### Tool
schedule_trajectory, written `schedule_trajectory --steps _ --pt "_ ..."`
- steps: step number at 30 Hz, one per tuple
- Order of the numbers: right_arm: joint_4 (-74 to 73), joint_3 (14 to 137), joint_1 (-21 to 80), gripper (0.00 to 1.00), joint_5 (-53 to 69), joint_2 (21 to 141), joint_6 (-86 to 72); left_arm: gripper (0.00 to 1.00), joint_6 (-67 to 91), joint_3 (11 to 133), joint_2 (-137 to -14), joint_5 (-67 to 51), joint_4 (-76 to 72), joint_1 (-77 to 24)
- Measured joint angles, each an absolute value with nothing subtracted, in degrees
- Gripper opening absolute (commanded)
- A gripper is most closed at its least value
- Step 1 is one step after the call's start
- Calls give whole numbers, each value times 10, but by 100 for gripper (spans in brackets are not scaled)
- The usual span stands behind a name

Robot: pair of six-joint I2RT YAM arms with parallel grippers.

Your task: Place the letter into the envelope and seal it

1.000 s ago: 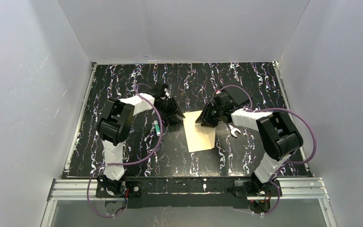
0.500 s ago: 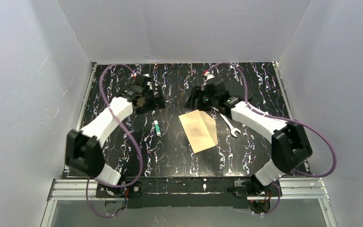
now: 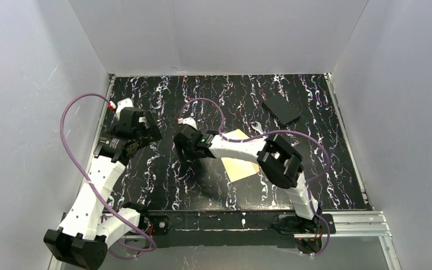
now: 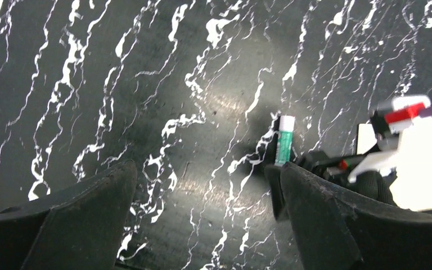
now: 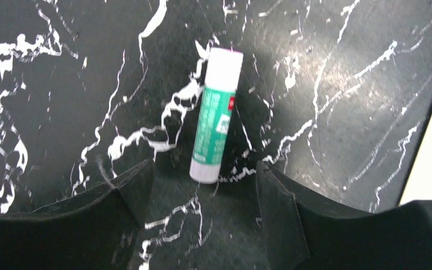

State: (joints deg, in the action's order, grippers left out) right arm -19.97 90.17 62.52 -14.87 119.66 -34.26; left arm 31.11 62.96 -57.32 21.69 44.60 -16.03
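A cream-white sheet, the envelope (image 3: 241, 167), lies flat mid-table, partly under my right forearm. Its white edge shows at the right of the right wrist view (image 5: 430, 154) and of the left wrist view (image 4: 427, 169). The letter does not show as a separate sheet. My right gripper (image 3: 181, 149) reaches left past the envelope and stands open (image 5: 203, 167). A green-and-white glue stick (image 5: 216, 115) lies on the table just ahead of its fingertips, untouched. My left gripper (image 3: 146, 128) hangs open (image 4: 208, 171) over bare table at the left, with the glue stick (image 4: 284, 147) ahead to its right.
A flat black block (image 3: 281, 109) lies at the back right of the black marbled table (image 3: 214, 90). White walls close in the left, back and right sides. My right arm (image 3: 242, 147) stretches across the table's middle.
Both arms have swung left, away from the envelope. The right gripper now sits at the glue stick and the left nearer the left wall. Both jaws have opened wider, and the black block is uncovered.
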Motion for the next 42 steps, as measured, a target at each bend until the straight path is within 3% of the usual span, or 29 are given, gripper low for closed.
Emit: schedule_trajectory --steps 8,16,18,22,26,33,42 --pt "-240 994 628 59 -205 1278 -329 97 339 587 -543 203 489 -144" --pt "-293 1121 623 17 -224 1355 -321 95 350 585 -530 178 499 -132" --pt "-304 1124 619 13 -223 1355 -332 95 352 584 -526 173 499 -130" --pt "-307 1110 607 14 -207 1343 -354 97 352 577 -521 154 491 -127" --pt "-240 971 556 17 -125 1246 -383 98 349 562 -520 90 457 -125" --pt "-20 808 424 20 15 1025 -496 98 338 538 -545 -182 290 -125" --pt "201 751 446 22 89 937 -611 98 428 538 -621 -386 62 -128"
